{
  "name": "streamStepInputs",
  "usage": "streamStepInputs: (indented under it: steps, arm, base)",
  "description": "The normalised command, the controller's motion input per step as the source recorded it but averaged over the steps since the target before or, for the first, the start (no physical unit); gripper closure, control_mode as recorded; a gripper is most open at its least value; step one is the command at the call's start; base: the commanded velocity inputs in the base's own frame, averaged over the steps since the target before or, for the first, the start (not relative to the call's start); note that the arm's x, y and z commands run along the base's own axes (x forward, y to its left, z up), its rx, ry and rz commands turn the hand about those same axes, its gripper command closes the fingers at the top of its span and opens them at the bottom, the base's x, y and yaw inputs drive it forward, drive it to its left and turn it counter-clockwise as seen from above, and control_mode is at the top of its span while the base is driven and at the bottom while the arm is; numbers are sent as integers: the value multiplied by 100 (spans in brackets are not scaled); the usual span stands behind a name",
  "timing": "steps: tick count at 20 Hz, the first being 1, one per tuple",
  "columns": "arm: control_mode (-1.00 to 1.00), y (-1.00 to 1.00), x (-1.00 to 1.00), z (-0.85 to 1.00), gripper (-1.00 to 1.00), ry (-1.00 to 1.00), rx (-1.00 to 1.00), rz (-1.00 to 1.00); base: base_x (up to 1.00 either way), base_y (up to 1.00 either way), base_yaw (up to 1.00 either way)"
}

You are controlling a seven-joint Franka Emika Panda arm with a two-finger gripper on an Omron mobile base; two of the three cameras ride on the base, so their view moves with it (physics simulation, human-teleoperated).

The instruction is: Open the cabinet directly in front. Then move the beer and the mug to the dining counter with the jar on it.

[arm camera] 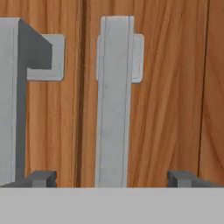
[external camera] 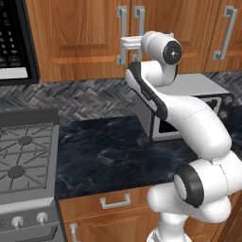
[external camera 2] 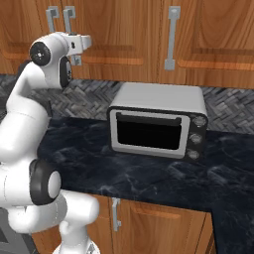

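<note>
dark marble table [external camera: 108, 146] below, toaster oven [external camera 2: 158, 124] on it. the cabinet [arm camera: 170, 96] is shut. jaws wide, straddling its right door's handle [arm camera: 114, 100], nothing gripped.

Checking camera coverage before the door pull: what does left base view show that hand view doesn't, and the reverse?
Left base view: the stove, the microwave above it, the toaster oven on the black counter, and the arm reaching up to the cabinet.

Hand view: the open gripper, its tips standing either side of the right door's handle, not closed on it.

Both: the closed wooden doors and their two silver bar handles at the centre seam.
</note>
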Motion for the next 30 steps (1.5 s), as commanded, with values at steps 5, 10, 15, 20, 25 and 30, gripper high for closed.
streamStepInputs:
  steps: [5,10,15,20,25,30]
  arm:
    - [-100,0,97,-34,-100,0,0,0]
    - [-100,0,99,-22,-100,0,0,0]
    - [-100,0,26,-3,100,0,0,-1]
    - [-100,-1,0,0,100,0,0,0]
    - [-100,-46,-54,44,100,-3,3,7]
    - [-100,-82,-99,66,100,-6,5,1]
  base:
    - [0,0,0]
    - [0,0,0]
    - [0,0,0]
    - [0,0,0]
    - [0,0,0]
    - [0,0,0]
